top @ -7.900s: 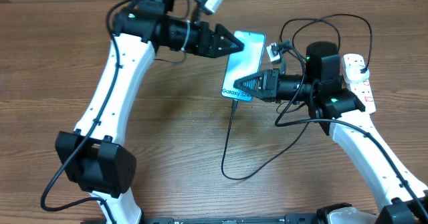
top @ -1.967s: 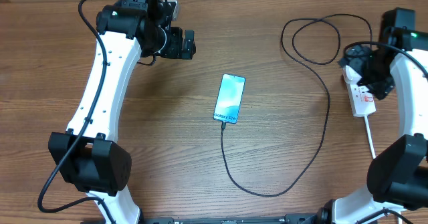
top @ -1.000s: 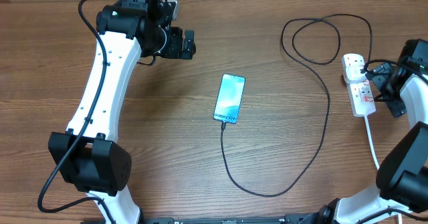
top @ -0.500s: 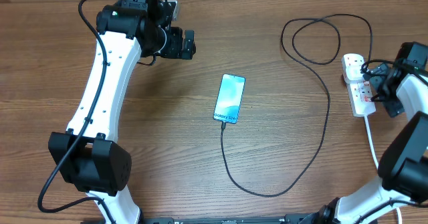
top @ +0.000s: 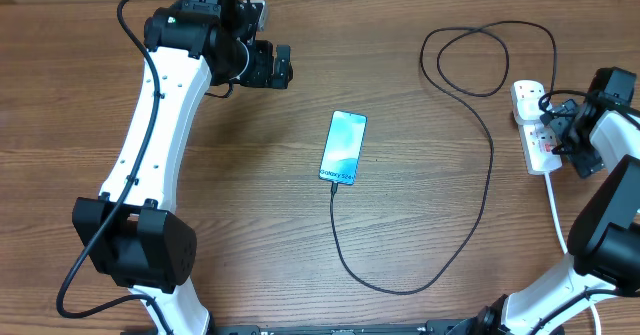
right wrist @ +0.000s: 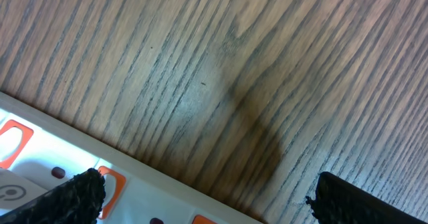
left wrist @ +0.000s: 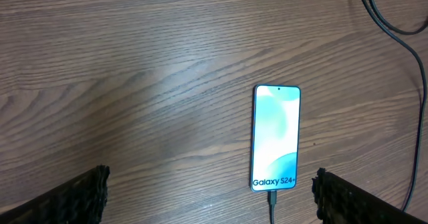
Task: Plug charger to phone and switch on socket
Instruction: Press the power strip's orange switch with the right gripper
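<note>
The phone [top: 343,147] lies face up mid-table, its blue screen lit; it also shows in the left wrist view [left wrist: 275,137]. The charger [top: 491,175] is a thin black cable. Its connector tip [left wrist: 272,198] sits in the phone's bottom edge, and the cable loops right and up toward the socket [top: 535,127]. The white socket with orange-red switches [right wrist: 110,180] lies at the right edge. My right gripper [top: 556,135] hovers open at the socket's right side, one finger [right wrist: 77,194] over the strip. My left gripper [top: 283,65] stands open, up and left of the phone, holding nothing.
A thick white cord [top: 555,210] runs from the socket toward the table's front right. The black cable makes a loop [top: 485,60] at the back right. Bare wood lies left of the phone.
My right gripper has moved far right, from the phone to the socket. The left arm, phone and cable have moved too, the phone down onto the table.
</note>
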You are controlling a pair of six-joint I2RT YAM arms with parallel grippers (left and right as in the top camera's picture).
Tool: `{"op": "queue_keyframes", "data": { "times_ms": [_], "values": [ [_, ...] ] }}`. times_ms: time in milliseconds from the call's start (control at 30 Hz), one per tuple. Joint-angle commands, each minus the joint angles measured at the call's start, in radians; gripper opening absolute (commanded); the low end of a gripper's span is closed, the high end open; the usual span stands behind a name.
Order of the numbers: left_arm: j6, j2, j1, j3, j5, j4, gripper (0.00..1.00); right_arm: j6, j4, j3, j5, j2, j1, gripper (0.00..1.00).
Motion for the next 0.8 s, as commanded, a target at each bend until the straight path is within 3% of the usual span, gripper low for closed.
{"op": "queue_keyframes", "data": {
  "times_ms": [0,367,767],
  "values": [
    [0.008,-0.014,-0.002,0.011,-0.002,-0.001,1.0,0.0,0.007,-0.005,0.008,0.006,-0.004,1.0],
    [0.008,-0.014,-0.002,0.011,-0.002,-0.002,1.0,-0.031,0.049,-0.006,0.008,0.008,-0.004,1.0],
    [0.008,-0.014,-0.002,0.011,-0.002,-0.001,1.0,-0.03,-0.013,-0.006,0.008,0.008,-0.004,1.0]
  ]
}}
